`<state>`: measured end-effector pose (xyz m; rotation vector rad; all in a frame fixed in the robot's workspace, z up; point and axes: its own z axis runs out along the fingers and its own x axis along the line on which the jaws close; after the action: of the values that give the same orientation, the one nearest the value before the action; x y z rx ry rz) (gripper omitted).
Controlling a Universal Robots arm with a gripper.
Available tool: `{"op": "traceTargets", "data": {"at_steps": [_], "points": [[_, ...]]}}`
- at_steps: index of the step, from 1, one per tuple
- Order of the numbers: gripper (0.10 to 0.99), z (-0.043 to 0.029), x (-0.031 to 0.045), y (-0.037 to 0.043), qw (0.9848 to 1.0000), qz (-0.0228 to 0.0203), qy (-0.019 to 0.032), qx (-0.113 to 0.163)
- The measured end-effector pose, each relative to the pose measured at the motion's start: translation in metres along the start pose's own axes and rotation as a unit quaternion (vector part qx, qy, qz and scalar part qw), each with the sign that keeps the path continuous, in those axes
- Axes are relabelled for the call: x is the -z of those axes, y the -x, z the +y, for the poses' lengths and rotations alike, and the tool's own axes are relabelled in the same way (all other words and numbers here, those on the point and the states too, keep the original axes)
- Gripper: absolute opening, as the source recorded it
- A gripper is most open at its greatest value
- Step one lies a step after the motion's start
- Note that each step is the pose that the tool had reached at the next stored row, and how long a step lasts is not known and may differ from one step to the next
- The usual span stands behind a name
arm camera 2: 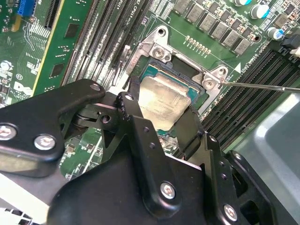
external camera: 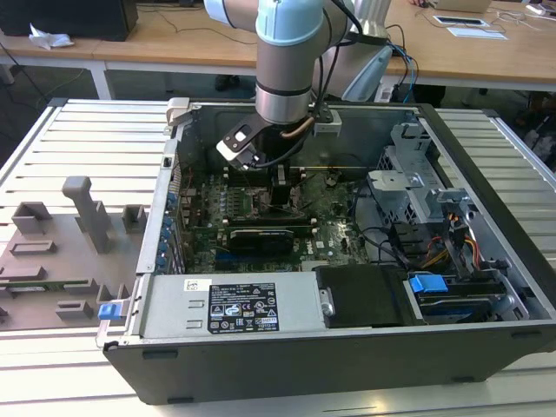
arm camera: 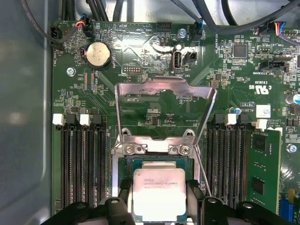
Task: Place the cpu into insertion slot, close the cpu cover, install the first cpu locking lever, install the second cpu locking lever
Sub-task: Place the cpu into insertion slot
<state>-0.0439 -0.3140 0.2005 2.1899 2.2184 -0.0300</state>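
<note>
The cpu [arm camera: 159,194] lies flat in the insertion slot [arm camera 2: 161,69], silver top up. The gripper [arm camera: 159,187] is open around it, one black finger [arm camera: 123,186] beside each of two opposite edges. In the second wrist view the cpu [arm camera 2: 164,98] sits between those fingers [arm camera 2: 131,110], level with the slot's rim.

From the exterior view's left: a grey tray [external camera: 61,252] of plastic holders lies on the table. Beside it is the open computer case [external camera: 261,356], where the arm [external camera: 291,61] reaches straight down. The gripper [external camera: 282,187] is low over the green motherboard [external camera: 339,234], and a metal drive cage [external camera: 417,174] stands at the exterior view's right.

The cpu cover [arm camera: 164,86] is swung open, off the slot and hinged at its edge. A thin metal lever [arm camera 2: 262,87] sticks out beside the slot, unlatched. Long black memory slots [arm camera: 79,164] run along both sides.
</note>
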Motion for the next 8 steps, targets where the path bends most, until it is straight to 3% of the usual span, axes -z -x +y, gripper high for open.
{"op": "traceTargets", "data": {"at_steps": [1, 8], "points": [[0.616, 0.0000, 0.0000, 0.0000, 1.0000, 0.0000, 0.0000, 0.000], [0.616, -0.0010, 0.0004, 0.0023, 1.0000, -0.0001, 0.0000, 0.000]]}}
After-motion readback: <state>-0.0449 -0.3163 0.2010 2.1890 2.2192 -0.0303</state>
